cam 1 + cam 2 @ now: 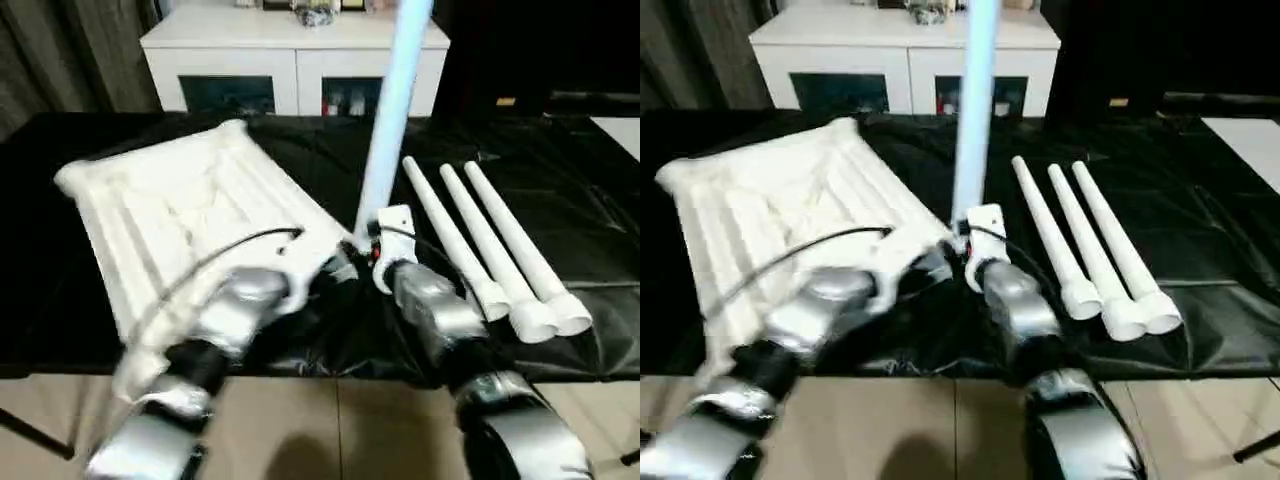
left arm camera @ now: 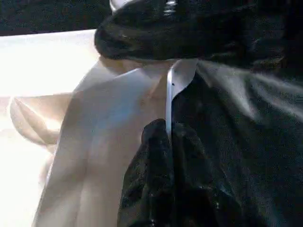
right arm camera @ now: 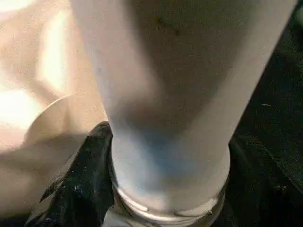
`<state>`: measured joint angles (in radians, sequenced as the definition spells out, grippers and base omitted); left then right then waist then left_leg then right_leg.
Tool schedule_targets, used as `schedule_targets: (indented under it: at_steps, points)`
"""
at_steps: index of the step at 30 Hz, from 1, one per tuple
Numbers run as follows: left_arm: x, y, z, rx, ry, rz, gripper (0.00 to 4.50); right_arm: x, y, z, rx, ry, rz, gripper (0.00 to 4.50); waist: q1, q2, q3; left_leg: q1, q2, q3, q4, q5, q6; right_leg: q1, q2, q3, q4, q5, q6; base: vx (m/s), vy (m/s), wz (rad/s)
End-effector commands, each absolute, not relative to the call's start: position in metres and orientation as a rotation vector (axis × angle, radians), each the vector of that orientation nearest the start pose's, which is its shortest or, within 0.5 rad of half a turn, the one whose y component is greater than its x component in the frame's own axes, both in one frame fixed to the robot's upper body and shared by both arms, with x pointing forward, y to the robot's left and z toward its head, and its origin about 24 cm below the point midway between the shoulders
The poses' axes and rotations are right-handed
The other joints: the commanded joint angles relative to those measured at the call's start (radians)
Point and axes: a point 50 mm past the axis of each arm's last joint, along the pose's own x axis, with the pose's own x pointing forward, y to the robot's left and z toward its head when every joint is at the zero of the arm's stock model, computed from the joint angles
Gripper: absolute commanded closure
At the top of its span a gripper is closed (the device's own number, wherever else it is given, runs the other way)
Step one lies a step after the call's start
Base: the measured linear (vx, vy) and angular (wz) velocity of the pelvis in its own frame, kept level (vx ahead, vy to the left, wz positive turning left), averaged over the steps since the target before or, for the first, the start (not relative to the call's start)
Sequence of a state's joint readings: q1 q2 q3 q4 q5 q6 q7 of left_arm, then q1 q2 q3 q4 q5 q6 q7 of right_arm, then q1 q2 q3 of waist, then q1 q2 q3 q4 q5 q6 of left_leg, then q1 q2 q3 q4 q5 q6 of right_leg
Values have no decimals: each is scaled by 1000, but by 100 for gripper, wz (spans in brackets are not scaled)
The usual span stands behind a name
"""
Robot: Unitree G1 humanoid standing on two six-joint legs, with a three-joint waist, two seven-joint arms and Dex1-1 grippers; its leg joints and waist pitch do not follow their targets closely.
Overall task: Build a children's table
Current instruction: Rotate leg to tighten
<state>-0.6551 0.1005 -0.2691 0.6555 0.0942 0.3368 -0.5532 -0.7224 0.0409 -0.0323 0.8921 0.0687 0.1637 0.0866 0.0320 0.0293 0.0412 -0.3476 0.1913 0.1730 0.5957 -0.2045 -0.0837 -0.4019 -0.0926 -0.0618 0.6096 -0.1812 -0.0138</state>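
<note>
The white tabletop (image 1: 180, 210) lies ribbed side up on the black-covered table. One white leg (image 1: 395, 110) stands upright at its near right corner. My right gripper (image 1: 378, 250) is closed around the base of that leg (image 3: 175, 94), and a black finger (image 3: 85, 184) presses against its side. My left gripper (image 1: 335, 268) sits just left of it, shut on the tabletop's thin rim (image 2: 169, 94), which is pinched between its fingers (image 2: 156, 156). Three more legs (image 1: 500, 250) lie side by side to the right.
A white cabinet (image 1: 290, 60) with glass doors stands behind the table. The black cloth (image 1: 560, 170) covers the table out to its right side. The table's front edge runs just under my forearms, with tiled floor (image 1: 330, 430) below.
</note>
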Motion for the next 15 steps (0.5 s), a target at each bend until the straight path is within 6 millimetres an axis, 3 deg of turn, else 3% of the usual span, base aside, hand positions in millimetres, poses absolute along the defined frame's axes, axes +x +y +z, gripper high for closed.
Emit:
schedule_targets:
  at_steps: [1,4,5,7,10,11,12,14,15]
  points:
    - [347,89,30,333,488,-574,450,346,-71,7,115,515,194,176,0,-13,-53,2,18,-4,-76,-251,13,37,-43,35,-93,-350,-163,0,0,0]
    - [347,87,31,328,483,-563,450,349,-65,12,114,487,212,176,2,-9,-54,1,19,-5,-77,-260,18,36,-44,34,-93,-342,-160,0,0,0]
    - [347,89,31,340,479,-572,450,352,-57,22,154,432,298,176,2,-10,-55,-3,19,-7,-79,-257,21,40,-43,32,-91,-329,-159,0,0,0]
    - [346,92,31,339,475,-579,450,356,-56,28,177,390,300,120,0,-9,-55,-7,20,-7,-80,-254,30,42,-43,32,-90,-310,-164,0,0,0]
    - [346,94,32,345,467,-604,450,358,-56,34,167,356,320,104,1,-9,-57,-7,20,-7,-79,-253,40,43,-45,33,-87,-294,-170,0,0,0]
    - [344,97,32,350,462,-632,450,360,-57,39,146,327,342,84,-7,-11,-56,-21,18,-11,-82,-239,41,54,-46,30,-83,-290,-168,0,0,0]
    - [342,98,33,352,448,-669,450,361,-59,42,126,310,358,72,-10,-8,-59,-24,20,-15,-82,-222,39,57,-46,27,-82,-286,-166,0,0,0]
    - [338,101,34,351,442,-726,450,363,-63,47,114,287,406,66,-12,-10,-59,-11,21,-9,-77,-230,48,46,-47,30,-85,-269,-192,0,0,0]
    - [335,102,34,354,434,-774,450,363,-67,49,97,273,444,66,-12,-10,-58,-10,22,-7,-76,-225,52,45,-46,32,-85,-264,-197,0,0,0]
